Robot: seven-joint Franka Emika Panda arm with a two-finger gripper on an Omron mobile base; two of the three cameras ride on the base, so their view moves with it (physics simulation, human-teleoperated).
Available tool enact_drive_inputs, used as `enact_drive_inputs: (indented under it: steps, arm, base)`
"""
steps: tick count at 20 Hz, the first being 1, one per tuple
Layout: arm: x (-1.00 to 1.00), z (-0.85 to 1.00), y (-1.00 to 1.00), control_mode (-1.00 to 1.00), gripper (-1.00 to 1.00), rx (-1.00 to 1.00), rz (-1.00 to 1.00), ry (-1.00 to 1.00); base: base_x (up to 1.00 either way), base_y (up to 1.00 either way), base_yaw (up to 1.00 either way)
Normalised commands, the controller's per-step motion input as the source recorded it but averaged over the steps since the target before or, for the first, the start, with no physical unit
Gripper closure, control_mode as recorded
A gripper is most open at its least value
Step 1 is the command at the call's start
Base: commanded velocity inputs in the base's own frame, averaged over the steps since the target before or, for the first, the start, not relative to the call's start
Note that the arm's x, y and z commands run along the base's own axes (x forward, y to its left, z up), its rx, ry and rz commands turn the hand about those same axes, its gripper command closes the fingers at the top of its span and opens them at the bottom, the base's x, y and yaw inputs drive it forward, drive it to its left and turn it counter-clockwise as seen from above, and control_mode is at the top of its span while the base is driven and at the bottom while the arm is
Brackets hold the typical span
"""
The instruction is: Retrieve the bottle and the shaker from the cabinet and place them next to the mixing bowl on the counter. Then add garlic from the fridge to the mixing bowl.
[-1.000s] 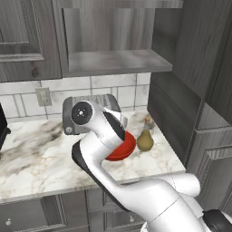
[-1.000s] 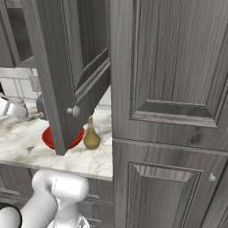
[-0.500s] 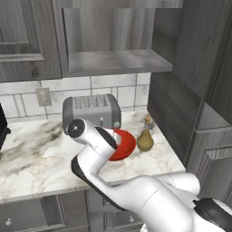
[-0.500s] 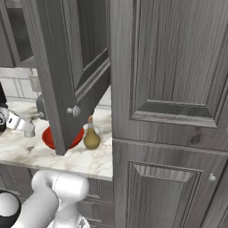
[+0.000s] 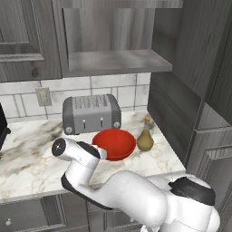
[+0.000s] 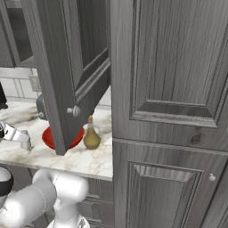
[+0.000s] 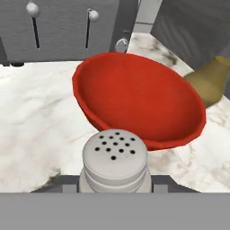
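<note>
My gripper (image 7: pixel 115 185) is shut on the grey-white shaker (image 7: pixel 115 157), whose holed cap faces the hand camera. It hangs low over the marble counter (image 5: pixel 27 167), just in front and to the left of the red mixing bowl (image 5: pixel 115 144) (image 7: pixel 139 99). The amber bottle (image 5: pixel 145 137) (image 6: pixel 91 137) stands upright on the counter, right beside the bowl's right rim. Above, the cabinet niche (image 5: pixel 113 59) has a bare shelf. I cannot tell whether the shaker's base touches the counter. The garlic and the fridge are out of view.
A grey toaster (image 5: pixel 90 113) stands against the tiled wall behind the bowl. The open cabinet door (image 6: pixel 67 67) juts out over the counter. Tall panelled grey doors (image 6: pixel 173 111) wall off the right side. My own arm (image 5: pixel 74 156) bends low over the counter's front edge.
My arm has swung down and to the left, from in front of the toaster to low over the counter beside the bowl, carrying the shaker. The bowl and the bottle have stayed put.
</note>
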Motion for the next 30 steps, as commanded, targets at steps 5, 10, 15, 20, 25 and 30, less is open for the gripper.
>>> enact_drive_inputs:
  steps: [5, 10, 15, 20, 25, 30]
  arm:
    - [0.44, -0.09, 0.22, -1.0, 1.0, -0.03, -0.17, -0.11]
    - [0.39, 0.0, 0.01, -1.0, 1.0, 0.0, -0.18, -0.16]
    - [0.33, 0.0, 0.0, -1.0, 1.0, 0.01, -0.13, -0.13]
    - [0.15, -0.04, 0.02, -1.0, 1.0, 0.01, -0.01, -0.05]
    - [0.19, -0.05, -0.01, -1.0, 1.0, 0.01, 0.07, -0.05]
    - [0.17, -0.1, -0.1, -1.0, 1.0, 0.06, 0.08, -0.06]
  base:
    - [0.0, 0.0, 0.0]
    - [0.0, 0.0, 0.0]
    - [0.0, 0.0, 0.0]
    - [0.0, 0.0, 0.0]
    - [0.0, 0.0, 0.0]
    - [0.0, 0.0, 0.0]
